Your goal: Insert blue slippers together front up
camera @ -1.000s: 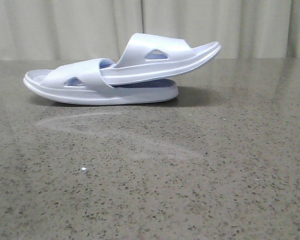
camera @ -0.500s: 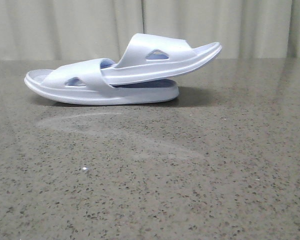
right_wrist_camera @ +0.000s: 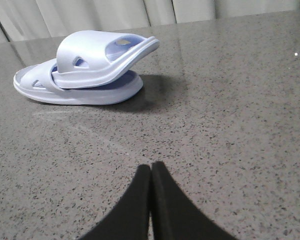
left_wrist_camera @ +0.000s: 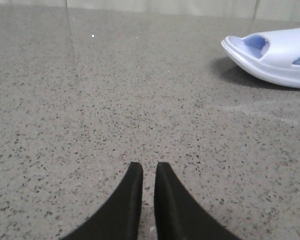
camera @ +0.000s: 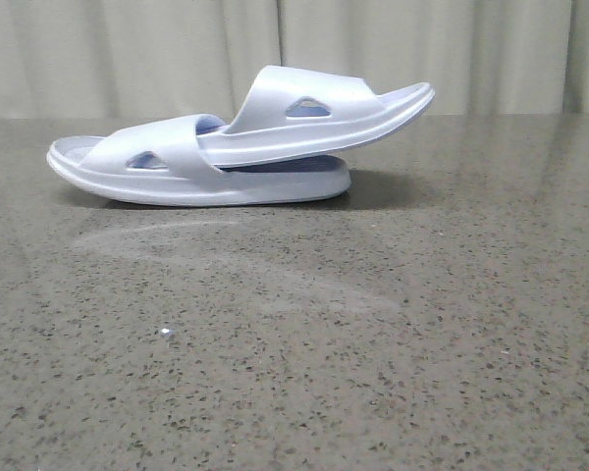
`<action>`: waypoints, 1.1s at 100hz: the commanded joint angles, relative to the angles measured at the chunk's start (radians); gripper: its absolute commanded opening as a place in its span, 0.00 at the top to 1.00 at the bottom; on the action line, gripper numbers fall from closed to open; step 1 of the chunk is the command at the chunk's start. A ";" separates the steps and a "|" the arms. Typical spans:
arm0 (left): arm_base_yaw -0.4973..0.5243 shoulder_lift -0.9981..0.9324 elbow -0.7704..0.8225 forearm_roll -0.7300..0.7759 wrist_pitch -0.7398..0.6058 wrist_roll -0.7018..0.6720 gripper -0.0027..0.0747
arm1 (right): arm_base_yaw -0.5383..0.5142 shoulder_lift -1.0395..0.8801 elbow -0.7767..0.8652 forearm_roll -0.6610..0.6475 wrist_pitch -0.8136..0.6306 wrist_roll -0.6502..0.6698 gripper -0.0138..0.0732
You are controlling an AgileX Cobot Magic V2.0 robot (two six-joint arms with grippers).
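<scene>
The two pale blue slippers lie at the far middle of the table. The lower slipper (camera: pixel 177 177) lies flat. The upper slipper (camera: pixel 314 123) has one end pushed under the lower one's strap, and its other end tilts up to the right. Both show in the right wrist view, upper slipper (right_wrist_camera: pixel 95 55) over lower slipper (right_wrist_camera: pixel 90 92). One slipper end (left_wrist_camera: pixel 275 55) shows in the left wrist view. My left gripper (left_wrist_camera: pixel 148 166) is empty, its fingers nearly together with a thin gap. My right gripper (right_wrist_camera: pixel 151 166) is shut and empty. Both are well apart from the slippers and out of the front view.
The speckled grey stone table (camera: pixel 373 343) stretches from the slippers to the near edge. A pale curtain (camera: pixel 128 49) hangs behind the table. A tiny white speck (camera: pixel 164 334) lies on the table at the near left.
</scene>
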 commanded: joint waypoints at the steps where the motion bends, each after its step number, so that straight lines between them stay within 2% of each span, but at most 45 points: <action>1: 0.004 -0.028 0.010 -0.004 -0.060 -0.008 0.95 | 0.000 0.007 -0.029 0.012 -0.012 -0.008 0.93; 80: 0.004 -0.028 0.010 -0.004 -0.060 -0.008 0.95 | 0.000 0.007 -0.029 -0.004 -0.038 -0.008 0.93; 86: 0.004 -0.028 0.010 -0.004 -0.060 -0.008 0.95 | 0.000 0.007 -0.029 -0.069 -0.058 0.006 0.93; 89: 0.004 -0.028 0.010 -0.004 -0.060 -0.008 0.95 | 0.000 0.007 -0.029 -0.121 -0.085 0.053 0.93; 94: 0.004 -0.028 0.010 -0.004 -0.060 -0.008 0.95 | -0.001 0.007 -0.027 -0.265 -0.147 0.196 0.93; 103: 0.004 -0.028 0.010 -0.004 -0.060 -0.008 0.95 | -0.014 0.007 -0.001 -0.609 -0.291 0.521 0.93; 106: 0.004 -0.028 0.010 -0.004 -0.060 -0.008 0.95 | -0.022 0.007 0.016 -0.725 -0.330 0.598 0.93; 110: 0.004 -0.028 0.010 -0.004 -0.060 -0.008 0.95 | -0.041 0.007 0.034 -0.818 -0.369 0.690 0.93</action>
